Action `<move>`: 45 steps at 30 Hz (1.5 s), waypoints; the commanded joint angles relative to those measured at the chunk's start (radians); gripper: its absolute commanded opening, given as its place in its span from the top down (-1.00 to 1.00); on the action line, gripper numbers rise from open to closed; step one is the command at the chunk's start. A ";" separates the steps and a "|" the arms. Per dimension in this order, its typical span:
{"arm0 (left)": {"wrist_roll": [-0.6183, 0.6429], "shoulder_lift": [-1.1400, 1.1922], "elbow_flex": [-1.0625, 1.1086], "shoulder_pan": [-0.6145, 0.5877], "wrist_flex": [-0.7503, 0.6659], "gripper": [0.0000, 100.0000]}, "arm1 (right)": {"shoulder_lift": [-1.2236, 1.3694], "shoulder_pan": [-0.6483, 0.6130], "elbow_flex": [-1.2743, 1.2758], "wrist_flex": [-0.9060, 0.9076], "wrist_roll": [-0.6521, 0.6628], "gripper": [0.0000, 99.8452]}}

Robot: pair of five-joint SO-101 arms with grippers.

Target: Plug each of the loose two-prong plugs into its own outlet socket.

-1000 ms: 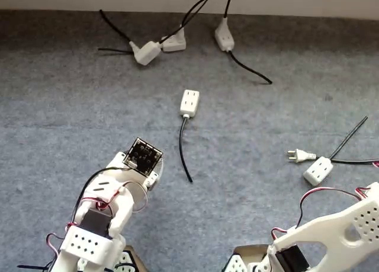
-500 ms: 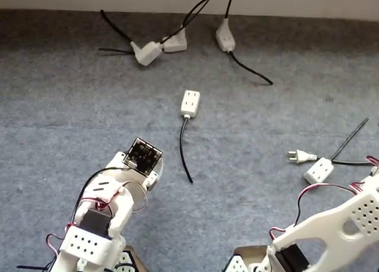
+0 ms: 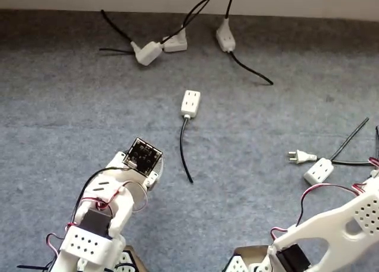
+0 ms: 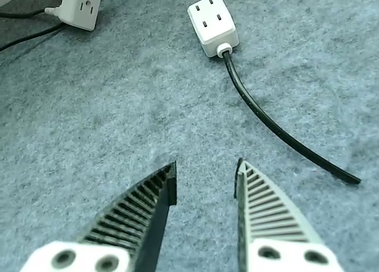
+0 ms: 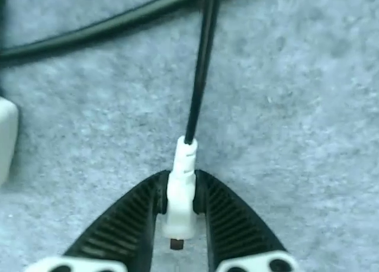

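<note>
Matt black plastic, moulded in fine ribs, lines the fingers [image 4: 148, 204] of the left gripper [image 4: 204, 177], set over a grey carpet [image 4: 89, 118] of rough, felt-like cloth. Ahead of them lies a socket [image 4: 213, 24] in smooth white plastic with a slight sheen, trailing a cord [image 4: 266, 121] sheathed in smooth black plastic. Between the same ribbed pads [image 5: 231, 218] of the right gripper [image 5: 179, 177] sits a plug [image 5: 180, 195] of smooth white plastic, its thin cord [image 5: 201, 76] black and faintly glossy against the fuzzy pile.
</note>
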 commanded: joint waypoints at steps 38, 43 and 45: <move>-0.006 0.004 0.021 -1.445 -0.302 0.67 | -0.188 -1.845 0.094 -0.421 -0.776 0.96; -0.006 0.004 0.021 -1.480 -0.328 0.67 | -0.119 -1.847 0.094 -0.464 -0.839 0.80; -0.006 0.004 0.021 -1.475 -0.327 0.67 | -0.113 -1.844 0.094 -0.464 -0.914 0.71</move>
